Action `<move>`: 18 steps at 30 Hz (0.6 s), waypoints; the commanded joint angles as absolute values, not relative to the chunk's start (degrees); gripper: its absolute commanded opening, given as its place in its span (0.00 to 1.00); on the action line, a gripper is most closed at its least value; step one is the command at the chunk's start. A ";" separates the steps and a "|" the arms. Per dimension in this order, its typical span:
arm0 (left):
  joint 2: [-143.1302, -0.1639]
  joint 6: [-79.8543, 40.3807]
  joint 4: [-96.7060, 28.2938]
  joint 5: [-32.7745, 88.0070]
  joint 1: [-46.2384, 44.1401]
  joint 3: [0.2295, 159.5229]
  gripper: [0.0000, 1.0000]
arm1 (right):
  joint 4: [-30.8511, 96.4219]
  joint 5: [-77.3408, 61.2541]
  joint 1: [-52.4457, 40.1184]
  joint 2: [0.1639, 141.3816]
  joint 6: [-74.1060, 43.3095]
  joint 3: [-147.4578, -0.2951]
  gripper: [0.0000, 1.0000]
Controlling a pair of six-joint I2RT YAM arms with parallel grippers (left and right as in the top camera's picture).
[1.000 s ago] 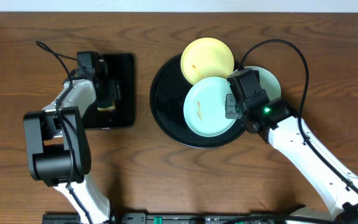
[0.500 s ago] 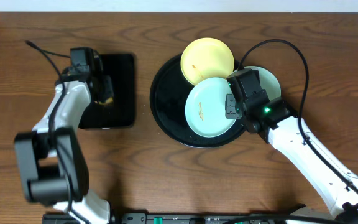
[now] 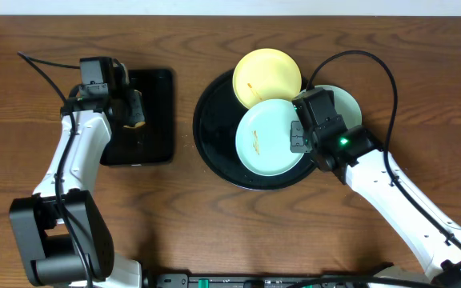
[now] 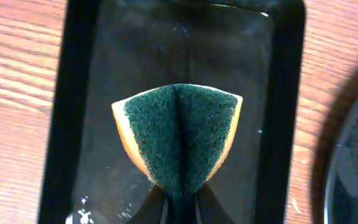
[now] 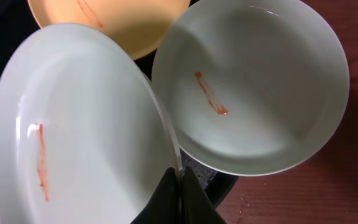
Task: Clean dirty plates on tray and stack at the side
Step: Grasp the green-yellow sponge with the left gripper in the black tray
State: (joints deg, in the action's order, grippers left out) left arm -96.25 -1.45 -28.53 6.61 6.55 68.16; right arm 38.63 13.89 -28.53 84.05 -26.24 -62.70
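**Nothing wiped or stacked yet**

Gripping a folded, green-faced sponge (image 4: 179, 140) in the closed left fingers (image 4: 160, 208), over the rectangular black tray (image 4: 73, 93). Pinching the rim of one mint plate (image 5: 86, 124) with the right fingers (image 5: 188, 202), shut thin on it, above the round black tray (image 3: 214, 144). Orange smears on that plate, on the second mint plate (image 5: 260, 93) jutting past the tray's right edge, and on the yellow plate (image 3: 266, 76) at the far side. Seemingly readying the first scrub; all three left to clean, then stack on the desk (image 3: 214, 240).
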 commanded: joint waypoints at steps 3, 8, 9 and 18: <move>-95.94 0.23 -27.24 14.59 6.59 69.19 0.08 | 38.61 14.11 -28.95 84.03 -27.44 -62.48 0.01; -91.57 0.27 -20.75 22.09 6.57 69.19 0.08 | 37.15 14.13 -28.95 84.03 -30.39 -60.99 0.01; -90.30 0.16 -19.29 22.04 6.57 69.19 0.09 | 36.49 14.13 -28.93 84.03 -30.39 -60.58 0.01; -87.24 0.23 -13.04 14.06 6.59 69.10 0.07 | 32.45 14.13 -28.91 84.03 -30.39 -58.33 0.01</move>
State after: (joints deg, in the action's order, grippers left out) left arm -86.43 0.03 -13.47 18.35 6.55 68.18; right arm 32.71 13.82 -28.53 84.05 -29.36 -58.52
